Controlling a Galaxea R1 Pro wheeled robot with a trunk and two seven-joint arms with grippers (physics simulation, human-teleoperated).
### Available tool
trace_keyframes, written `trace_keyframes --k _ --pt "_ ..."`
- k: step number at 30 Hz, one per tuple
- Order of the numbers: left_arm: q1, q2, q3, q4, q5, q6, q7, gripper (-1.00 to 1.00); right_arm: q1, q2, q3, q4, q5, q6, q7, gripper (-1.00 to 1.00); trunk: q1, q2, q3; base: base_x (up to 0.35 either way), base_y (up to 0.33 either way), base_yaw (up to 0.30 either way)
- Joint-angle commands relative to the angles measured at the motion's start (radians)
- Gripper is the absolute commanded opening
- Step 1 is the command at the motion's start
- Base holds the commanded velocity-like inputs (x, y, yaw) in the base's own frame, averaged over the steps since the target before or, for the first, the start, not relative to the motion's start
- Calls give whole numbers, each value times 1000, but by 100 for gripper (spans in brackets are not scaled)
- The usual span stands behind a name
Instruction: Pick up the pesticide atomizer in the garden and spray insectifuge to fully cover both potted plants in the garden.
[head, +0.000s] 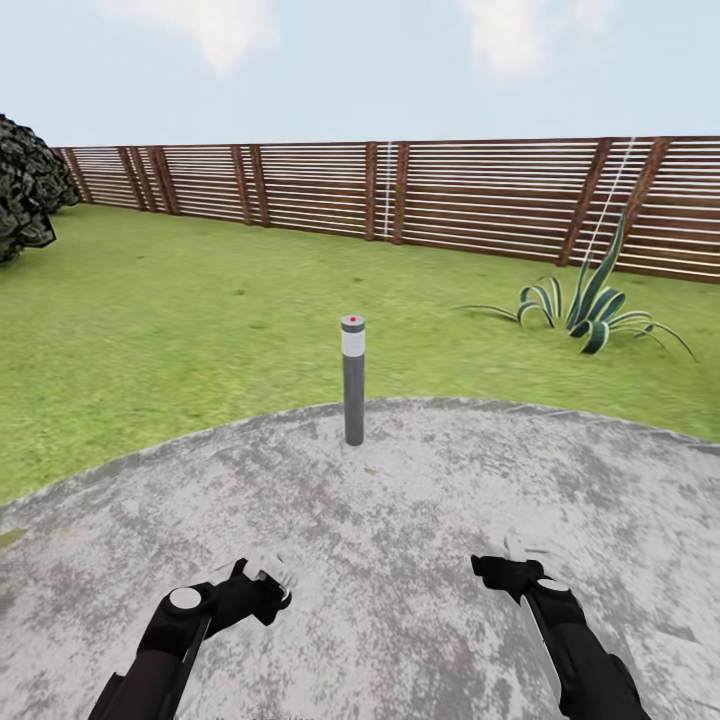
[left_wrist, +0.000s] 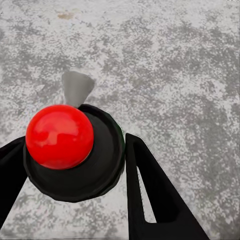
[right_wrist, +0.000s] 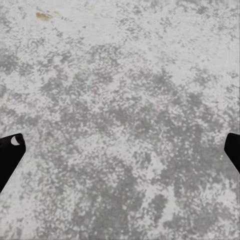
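Far left, dark bush (head: 25, 190) at the end of the brown slatted fence (head: 300, 190), green lawn (head: 180, 320) in front. Near left, left gripper (head: 268, 578) low over the mottled stone patio (head: 400, 520), fingers (left_wrist: 150, 195) narrowed on either side of the pesticide atomizer (left_wrist: 100, 170), seen from above as a black round top with a red knob. Centre, grey bollard lamp (head: 353, 380) upright at the patio's far edge. Near right, right gripper (head: 515, 555) empty, fingers (right_wrist: 10, 155) spread wide. Far right, striped agave (head: 585, 310) by the fence.
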Motion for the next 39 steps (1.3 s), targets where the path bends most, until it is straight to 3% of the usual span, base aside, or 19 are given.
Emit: trace_keyframes --k 1,11,39 --pt "-1 -1 2 -1 -6 3 -9 -100 0 0 -2 -2 8 6 5 100 0 0 -1 0 0 258" --pt "-2 -1 3 -1 -6 3 -8 -100 0 0 -2 -2 8 6 4 100 0 0 -1 141 -84 258" --pt "-1 -1 3 -1 -6 3 -8 -100 0 0 -2 -1 7 6 4 100 0 0 -1 331 -29 258"
